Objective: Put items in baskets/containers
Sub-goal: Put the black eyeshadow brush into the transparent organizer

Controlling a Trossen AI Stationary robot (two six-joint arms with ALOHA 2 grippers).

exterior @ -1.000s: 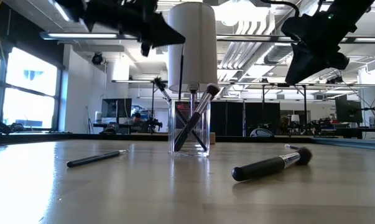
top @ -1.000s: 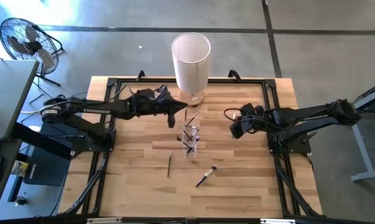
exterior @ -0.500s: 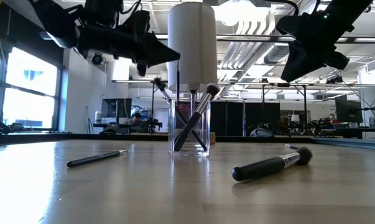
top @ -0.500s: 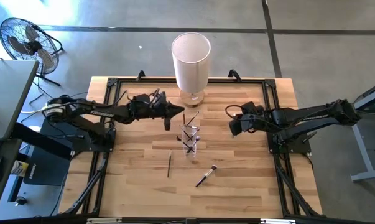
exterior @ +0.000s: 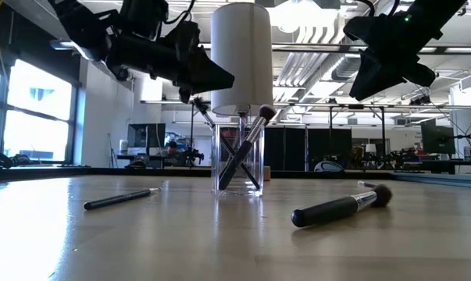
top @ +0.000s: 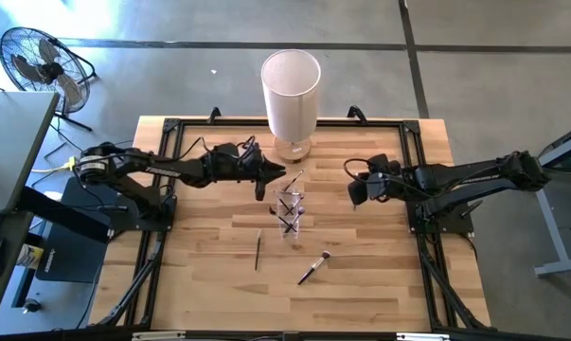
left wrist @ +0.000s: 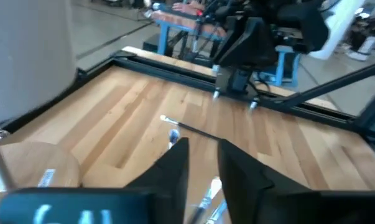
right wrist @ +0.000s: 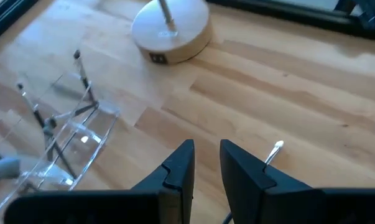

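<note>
- Wooden table: carries both arms, the containers and the loose brushes.
- White cylinder: stands upright on a round wooden base at the table's far edge, behind the cup.
- Left gripper: hangs above the table beside the cup, between cup and cylinder; fingers a narrow gap apart, holding nothing.
- Right gripper: hangs over bare table to the cup's other side; fingers slightly apart, empty.
- Clear cup: upright mid-table, holding several brushes crossed and leaning on its walls.
- Thick brush: lies on the table near the cup.
- Thin brush: lies flat on the cup's opposite side.
</note>
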